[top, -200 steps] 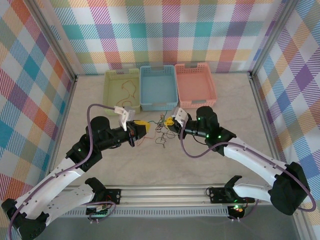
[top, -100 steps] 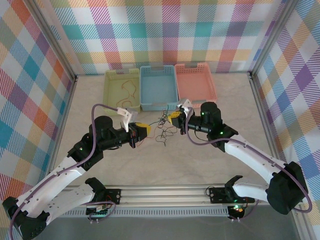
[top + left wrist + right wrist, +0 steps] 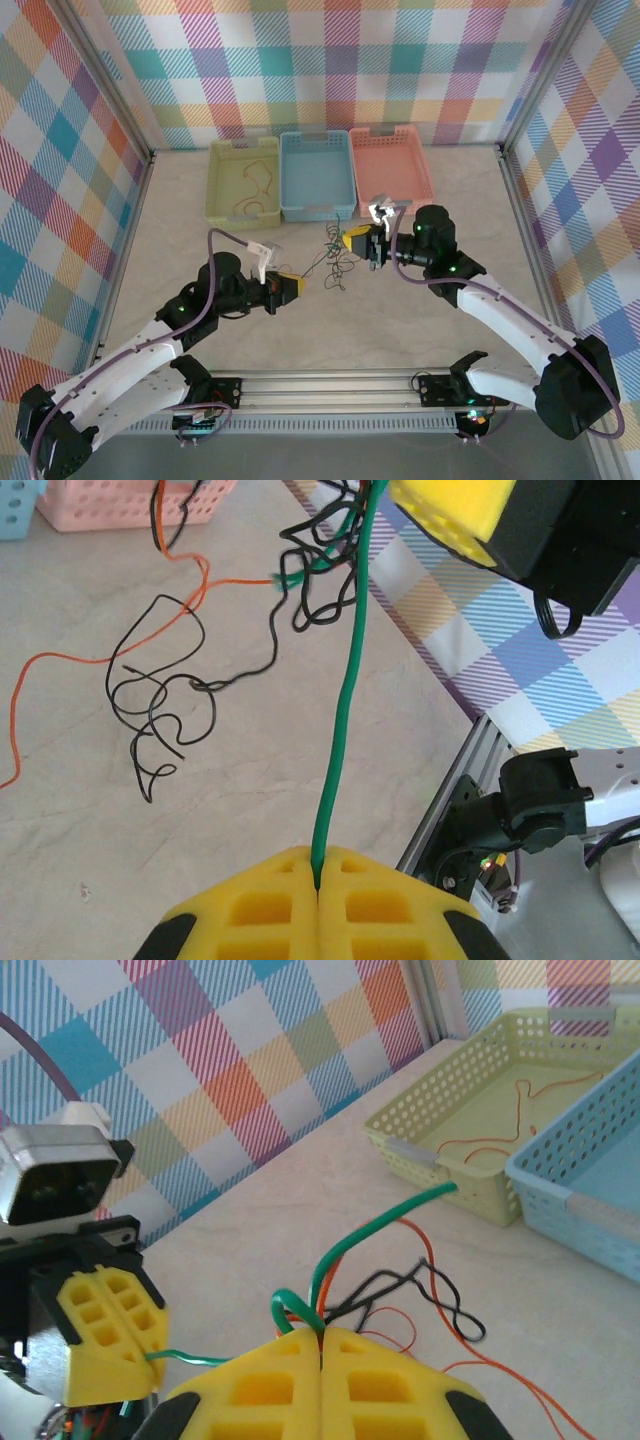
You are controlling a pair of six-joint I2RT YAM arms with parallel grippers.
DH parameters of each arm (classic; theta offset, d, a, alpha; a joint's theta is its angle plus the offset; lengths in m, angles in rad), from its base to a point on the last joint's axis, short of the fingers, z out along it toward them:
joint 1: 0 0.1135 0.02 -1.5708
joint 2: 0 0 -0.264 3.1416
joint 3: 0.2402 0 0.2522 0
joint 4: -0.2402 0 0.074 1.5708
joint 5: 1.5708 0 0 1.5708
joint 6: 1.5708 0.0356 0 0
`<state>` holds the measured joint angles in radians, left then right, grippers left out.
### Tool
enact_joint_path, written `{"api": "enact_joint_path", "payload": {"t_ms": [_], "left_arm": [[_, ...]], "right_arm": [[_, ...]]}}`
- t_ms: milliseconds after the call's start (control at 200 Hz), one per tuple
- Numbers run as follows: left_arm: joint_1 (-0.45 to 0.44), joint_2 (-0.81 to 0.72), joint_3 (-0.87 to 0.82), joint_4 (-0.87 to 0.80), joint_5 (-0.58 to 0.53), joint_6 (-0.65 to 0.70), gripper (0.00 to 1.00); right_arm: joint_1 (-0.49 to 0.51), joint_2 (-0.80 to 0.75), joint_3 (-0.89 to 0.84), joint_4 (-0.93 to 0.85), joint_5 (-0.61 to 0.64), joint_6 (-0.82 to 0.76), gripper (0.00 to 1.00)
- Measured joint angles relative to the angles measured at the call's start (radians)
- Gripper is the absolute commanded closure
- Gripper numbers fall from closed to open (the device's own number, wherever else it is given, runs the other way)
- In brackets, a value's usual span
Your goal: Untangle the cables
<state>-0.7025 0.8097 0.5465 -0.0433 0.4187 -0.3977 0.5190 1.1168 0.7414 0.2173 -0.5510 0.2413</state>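
The cables [image 3: 335, 263] lie as a small tangle of green, black and orange-red wire between my two grippers. My left gripper [image 3: 291, 287] is shut on one end of the green cable [image 3: 345, 700], which runs taut from its jaws [image 3: 318, 868] up towards the right gripper [image 3: 460, 515]. My right gripper [image 3: 320, 1335] is shut on the same green cable [image 3: 375, 1225], which loops at its jaws. Black [image 3: 450, 1300] and orange [image 3: 520, 1390] strands trail behind it. A curly black cable [image 3: 165, 695] and an orange one [image 3: 90, 660] rest on the table.
Three baskets stand in a row at the back: yellow-green [image 3: 215, 185] with an orange wire [image 3: 262, 178] inside, blue [image 3: 318, 212] and pink [image 3: 422, 170]. Chequered walls enclose the table on three sides. An aluminium rail [image 3: 330, 385] runs along the near edge.
The grippers have drawn apart: the left one moved towards the near edge, the right one to the right. The green cable is now stretched between them, and the tangle has shifted right.
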Motion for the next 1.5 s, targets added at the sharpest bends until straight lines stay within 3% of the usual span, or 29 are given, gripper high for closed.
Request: {"api": "enact_joint_path", "payload": {"t_ms": [255, 395, 520, 805, 1265, 1500], "left_arm": [[-0.056, 0.157, -0.020, 0.040, -0.024, -0.027, 1.00], [-0.068, 0.179, -0.021, 0.047, -0.046, -0.028, 1.00], [-0.069, 0.169, -0.010, 0.039, -0.055, -0.008, 1.00], [-0.069, 0.084, 0.018, 0.026, -0.069, 0.024, 1.00], [-0.069, 0.057, 0.079, 0.012, -0.080, 0.025, 1.00], [-0.069, 0.067, 0.096, 0.012, -0.079, 0.028, 1.00]], "right_arm": [[-0.029, 0.002, -0.001, 0.089, -0.026, 0.079, 1.00], [-0.029, -0.010, 0.000, 0.051, -0.018, 0.064, 1.00], [-0.029, -0.028, 0.000, -0.032, -0.014, 0.027, 0.65], [-0.029, -0.035, -0.061, -0.171, -0.008, 0.019, 0.56], [-0.007, 0.020, -0.061, -0.265, -0.037, 0.062, 0.53], [0.000, 0.061, -0.029, -0.268, -0.038, 0.070, 0.74]]}}
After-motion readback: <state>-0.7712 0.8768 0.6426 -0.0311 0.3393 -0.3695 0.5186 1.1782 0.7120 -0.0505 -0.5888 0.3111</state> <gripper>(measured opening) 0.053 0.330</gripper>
